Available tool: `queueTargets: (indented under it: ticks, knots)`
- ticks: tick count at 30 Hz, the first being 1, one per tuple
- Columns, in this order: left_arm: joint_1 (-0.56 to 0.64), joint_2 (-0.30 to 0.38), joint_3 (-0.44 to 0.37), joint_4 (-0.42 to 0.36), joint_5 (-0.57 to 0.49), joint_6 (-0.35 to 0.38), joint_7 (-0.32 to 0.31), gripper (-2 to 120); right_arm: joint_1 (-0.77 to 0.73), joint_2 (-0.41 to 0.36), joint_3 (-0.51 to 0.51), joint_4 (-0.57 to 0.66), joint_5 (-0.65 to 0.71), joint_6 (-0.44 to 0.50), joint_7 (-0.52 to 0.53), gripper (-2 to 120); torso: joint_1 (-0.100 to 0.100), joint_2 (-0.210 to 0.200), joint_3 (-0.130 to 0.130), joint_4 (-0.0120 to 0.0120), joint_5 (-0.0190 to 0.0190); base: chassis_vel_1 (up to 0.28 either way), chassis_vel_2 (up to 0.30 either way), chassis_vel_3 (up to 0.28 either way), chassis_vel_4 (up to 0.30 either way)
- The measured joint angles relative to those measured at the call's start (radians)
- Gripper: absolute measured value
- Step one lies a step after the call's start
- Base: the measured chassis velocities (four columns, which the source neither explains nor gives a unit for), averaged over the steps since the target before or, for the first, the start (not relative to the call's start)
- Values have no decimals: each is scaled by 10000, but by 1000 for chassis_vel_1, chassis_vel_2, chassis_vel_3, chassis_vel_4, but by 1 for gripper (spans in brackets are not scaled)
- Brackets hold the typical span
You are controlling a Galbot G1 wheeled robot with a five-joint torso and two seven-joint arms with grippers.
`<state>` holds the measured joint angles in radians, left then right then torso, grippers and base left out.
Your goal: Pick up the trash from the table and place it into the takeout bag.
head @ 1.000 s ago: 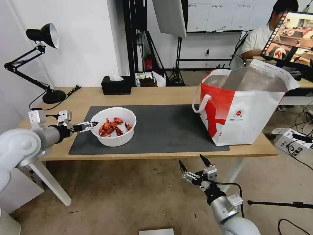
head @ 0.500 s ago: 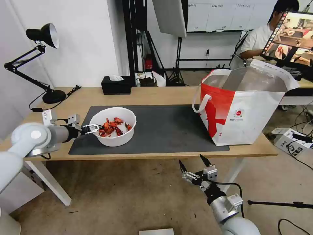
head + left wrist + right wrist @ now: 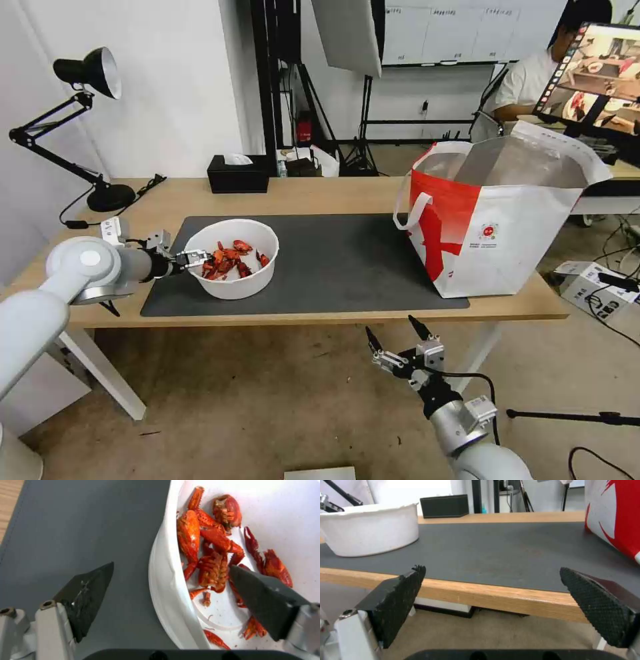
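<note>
Near the tabletop's [image 3: 320, 195] left end, the left gripper [image 3: 170, 585] straddles the bowl's [image 3: 232, 259] rim, fingers wide apart, one outside the wall and one among the shells, likely set to pinch it. Bare mat [image 3: 347, 260] lies between bowl and bag [image 3: 497, 220], at the right end. Below the front edge, the right gripper [image 3: 399, 339] hangs open, empty.

One bowl [image 3: 231, 259] is sitting on one mat [image 3: 333, 267], holding a heap of shells [image 3: 213, 555] too tangled to count. One bag [image 3: 497, 220] is standing on the one table [image 3: 320, 193], showing one loop handle. One tissue box [image 3: 237, 173] and one lamp [image 3: 73, 120] are resting behind. Two grippers are showing: left [image 3: 200, 257], right [image 3: 395, 333].
</note>
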<state>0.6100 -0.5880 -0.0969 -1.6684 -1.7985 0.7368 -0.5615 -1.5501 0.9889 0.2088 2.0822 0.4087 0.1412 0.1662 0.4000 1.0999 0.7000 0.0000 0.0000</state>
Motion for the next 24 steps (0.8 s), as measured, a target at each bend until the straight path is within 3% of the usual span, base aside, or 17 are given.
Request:
queueTargets:
  ticks: [4, 6, 11, 12, 17, 24]
  knots:
    - [-20, -15, 52, -1, 67, -27, -29, 75, 0, 0, 0, 0, 0, 0, 0, 100, 0, 0, 0, 0, 0, 0, 0, 0, 0]
    - [-26, -36, 75, 19, 114, -43, -29, 62, 0, 0, 0, -1, 0, 0, 0, 100, 0, 0, 0, 1, 0, 0, 0, 0, 0]
    - [-19, -76, 93, 41, 341, -162, -19, 50, 0, 0, 0, 0, 0, 0, 0, 100, 0, 0, 0, 0, 0, 0, 0, 0, 0]
    - [25, -91, 104, 45, 544, -248, 7, 41, 0, 0, 0, 0, 0, 0, 0, 100, 0, 1, 0, 0, 0, 0, 0, 0, 0]
    - [86, -110, 98, 36, 644, -324, 34, 28, 1, 0, 0, 0, 0, 0, 0, 100, -2, 2, -1, 1, 1, 0, 0, 0, 0]
    - [104, -352, 81, 104, 945, -489, 77, 0, 0, 0, 0, 0, 0, 0, 0, 100, -2, 2, -1, 3, 3, 0, 0, 0, 0]
